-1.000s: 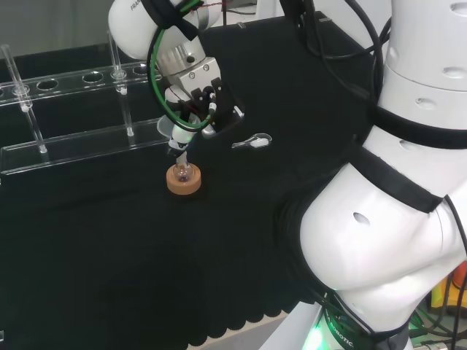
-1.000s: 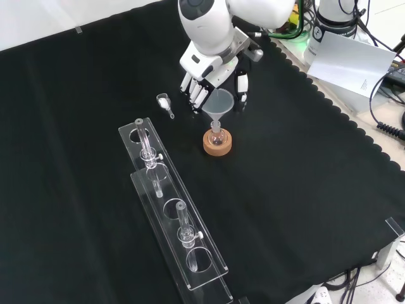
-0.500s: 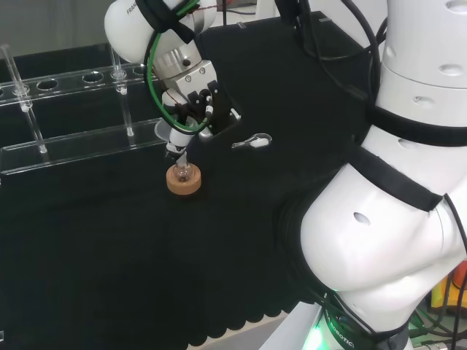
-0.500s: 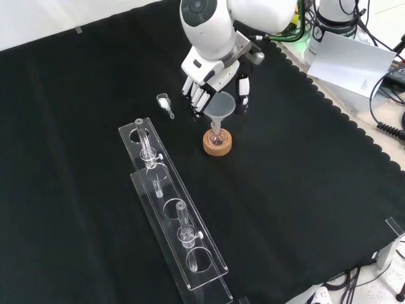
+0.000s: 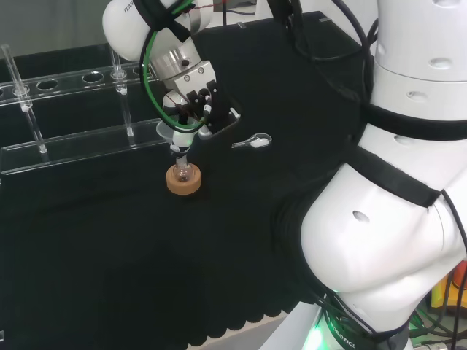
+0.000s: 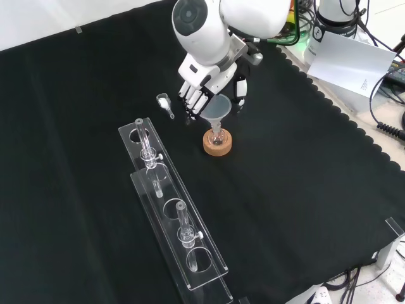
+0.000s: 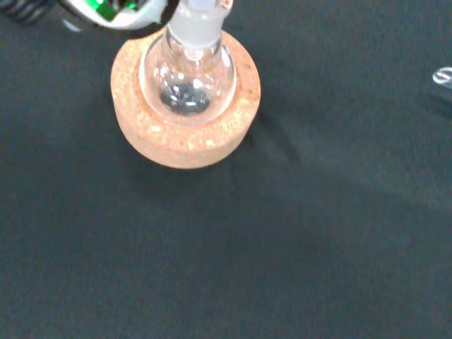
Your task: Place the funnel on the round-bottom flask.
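Observation:
A small clear round-bottom flask (image 6: 217, 133) sits in a cork ring stand (image 6: 217, 145) near the cloth's middle. The clear funnel (image 6: 217, 108) stands right above it, its stem reaching down into the flask's neck. The hand (image 6: 204, 81) is over the funnel, with fingers (image 6: 193, 101) on one side of the cone and the thumb (image 6: 240, 90) on the other, pinching it. In the head view the hand (image 5: 195, 98) hangs over the funnel's stem (image 5: 180, 152), the flask (image 5: 183, 173) and the cork ring (image 5: 183, 184). The wrist view looks down on the flask (image 7: 188, 79) in its cork ring (image 7: 176, 145).
A small clear scoop (image 6: 165, 102) with white powder lies on the cloth left of the hand in the front view. A clear two-tier tube rack (image 6: 174, 215) with upright tubes stands nearer the front view's camera. White paper (image 6: 352, 61) lies off the cloth's edge.
The hand has shifted a little to the left in both views and come lower with the funnel. The funnel's stem now stands more upright in the flask's neck.

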Controlling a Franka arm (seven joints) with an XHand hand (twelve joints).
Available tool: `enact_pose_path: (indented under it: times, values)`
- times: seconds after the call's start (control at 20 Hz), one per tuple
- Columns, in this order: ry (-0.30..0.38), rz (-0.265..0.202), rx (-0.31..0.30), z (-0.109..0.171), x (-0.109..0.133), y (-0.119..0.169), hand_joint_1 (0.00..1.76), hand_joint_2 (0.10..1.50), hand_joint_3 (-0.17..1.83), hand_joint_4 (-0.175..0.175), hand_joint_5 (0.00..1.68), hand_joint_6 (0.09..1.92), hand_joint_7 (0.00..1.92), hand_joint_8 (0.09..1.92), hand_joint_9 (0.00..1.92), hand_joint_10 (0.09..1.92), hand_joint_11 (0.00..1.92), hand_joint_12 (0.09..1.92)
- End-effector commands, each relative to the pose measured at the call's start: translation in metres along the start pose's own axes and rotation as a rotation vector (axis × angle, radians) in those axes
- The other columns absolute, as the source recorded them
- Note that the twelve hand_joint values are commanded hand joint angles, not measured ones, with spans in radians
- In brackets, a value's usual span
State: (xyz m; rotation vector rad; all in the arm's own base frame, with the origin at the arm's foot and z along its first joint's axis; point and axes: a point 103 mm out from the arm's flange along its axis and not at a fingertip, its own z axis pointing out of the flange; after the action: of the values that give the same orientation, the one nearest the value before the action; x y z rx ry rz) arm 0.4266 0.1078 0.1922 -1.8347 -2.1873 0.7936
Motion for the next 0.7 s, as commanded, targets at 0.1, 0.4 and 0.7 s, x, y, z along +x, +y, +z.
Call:
enact_pose_path:
  times: [0.1,0.4,0.7]
  values:
    - [0.008,0.004,0.036,0.002,-0.006,-0.003,0.78,0.66,0.51,-0.069,0.19,0.09,0.09,0.70,0.35,0.68,0.26,1.34]
    - [0.033,-0.004,-0.031,-0.004,-0.016,-0.016,0.76,0.65,0.50,-0.069,0.17,0.09,0.05,0.69,0.30,0.69,0.23,1.35]
    - [0.057,0.004,-0.117,-0.024,-0.032,-0.038,0.66,0.64,0.45,-0.069,0.13,0.09,0.02,0.69,0.25,0.72,0.22,1.36]
